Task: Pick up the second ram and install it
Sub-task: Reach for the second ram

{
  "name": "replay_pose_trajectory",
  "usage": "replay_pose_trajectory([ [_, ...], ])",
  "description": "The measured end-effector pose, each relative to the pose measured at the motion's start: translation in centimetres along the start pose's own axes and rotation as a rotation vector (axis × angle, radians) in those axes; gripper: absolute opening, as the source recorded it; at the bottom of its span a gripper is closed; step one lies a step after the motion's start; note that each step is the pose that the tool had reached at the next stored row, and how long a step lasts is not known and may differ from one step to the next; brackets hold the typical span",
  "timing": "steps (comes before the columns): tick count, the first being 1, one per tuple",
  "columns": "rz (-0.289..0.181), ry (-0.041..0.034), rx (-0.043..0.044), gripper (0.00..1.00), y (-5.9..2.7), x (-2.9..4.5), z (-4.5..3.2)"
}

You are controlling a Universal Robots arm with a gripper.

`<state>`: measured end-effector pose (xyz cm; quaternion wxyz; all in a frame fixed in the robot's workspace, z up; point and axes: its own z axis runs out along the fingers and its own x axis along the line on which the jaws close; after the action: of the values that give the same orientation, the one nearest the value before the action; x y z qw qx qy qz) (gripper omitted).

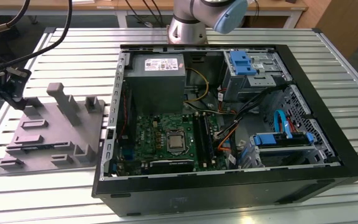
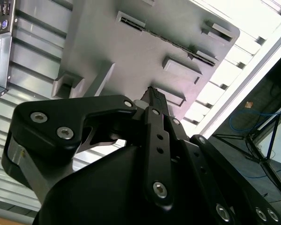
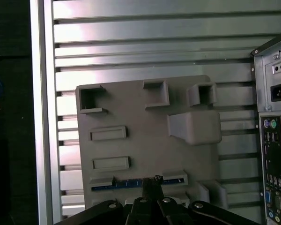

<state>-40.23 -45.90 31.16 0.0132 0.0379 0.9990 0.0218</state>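
Gripper [image 3: 152,181] fingers seemingly closed, empty | second ram [image 3: 122,184]: thin bluish-green strip, edge-up in grey holder plate [image 3: 145,122] slot.

I see a grey moulded holder plate [image 1: 51,135] lying flat on the slatted metal table [image 1: 42,200], its posts upright, just beside the open black computer case [image 1: 229,189] on the exterior view's left. Inside the case I make out a green motherboard [image 1: 148,135], a grey power supply [image 1: 157,86], a blue drive bracket [image 1: 241,63] and dark cables [image 1: 244,108].
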Motion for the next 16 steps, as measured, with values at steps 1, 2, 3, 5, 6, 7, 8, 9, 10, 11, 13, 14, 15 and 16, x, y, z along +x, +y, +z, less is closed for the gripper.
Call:
replay_pose_trajectory([
  [1, 0.0, 0.0001, 0.0, 0.1, -0.04, 0.0, 0.06],
  [2, 0.0, 0.0001, 0.0, 0.1, -0.09, 0.0, 0.13],
  [3, 0.0, 0.0001, 0.0001, 0.1, -0.14, 0.0, 0.19],
  [5, 0.0, 0.0001, 0.0001, 0.1, -0.24, 0.0, 0.32],
  [6, 0.0, 0.0002, 0.0001, 0.1, -0.29, 0.0, 0.39],
  [7, 0.0, 0.0002, 0.0001, 0.1, -0.36, 0.0, 0.45],
  [8, 0.0, 0.0003, 0.0002, 0.1, -0.42, 0.0, 0.51],
  [9, 0.0, 0.0002, 0.0002, 0.1, -0.48, 0.0, 0.58],
  [10, 0.0, 0.0002, 0.0001, 0.1, -0.54, 0.0, 0.64],
  [11, 0.0, 0.0002, 0.0001, 0.1, -0.6, 0.0, 0.71],
  [13, 0.0, 0.0001, 0.0001, 0.1, -0.72, -0.01, 0.84],
  [14, 0.0, 0.0002, 0.0001, 0.1, -0.78, 0.0, 0.92],
  [15, 0.0, 0.0002, 0.0001, 0.1, -0.84, -0.01, 0.98],
  [16, 0.0, 0.0002, 0.0002, 0.1, -0.91, -0.01, 1.04],
])
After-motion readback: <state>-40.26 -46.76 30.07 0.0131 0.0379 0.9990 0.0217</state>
